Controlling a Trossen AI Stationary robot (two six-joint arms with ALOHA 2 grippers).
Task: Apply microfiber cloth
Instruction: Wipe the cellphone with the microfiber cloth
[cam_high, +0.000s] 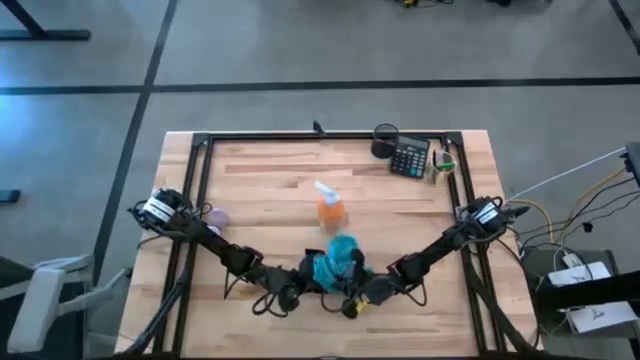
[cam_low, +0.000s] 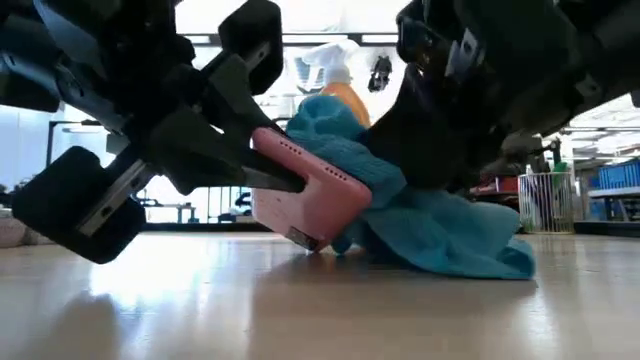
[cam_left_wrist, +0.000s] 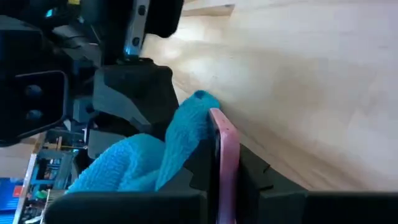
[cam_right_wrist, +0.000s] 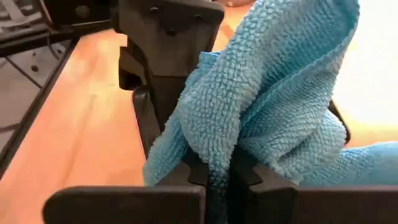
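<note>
An orange spray bottle stands mid-table; a calculator lies far back.

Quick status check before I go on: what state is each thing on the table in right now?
Left gripper: shut on the phone.
Phone: pink case, held tilted, one corner near the table.
Right gripper: shut on the microfiber cloth.
Microfiber cloth: bunched, draped against the phone, its end trailing on the table.
Spray bottle: upright behind the cloth.
Calculator: lying flat at the far edge.

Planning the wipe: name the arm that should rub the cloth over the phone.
Right. The right gripper is shut on the microfiber cloth; the left gripper clamps the pink phone tilted against it.
</note>
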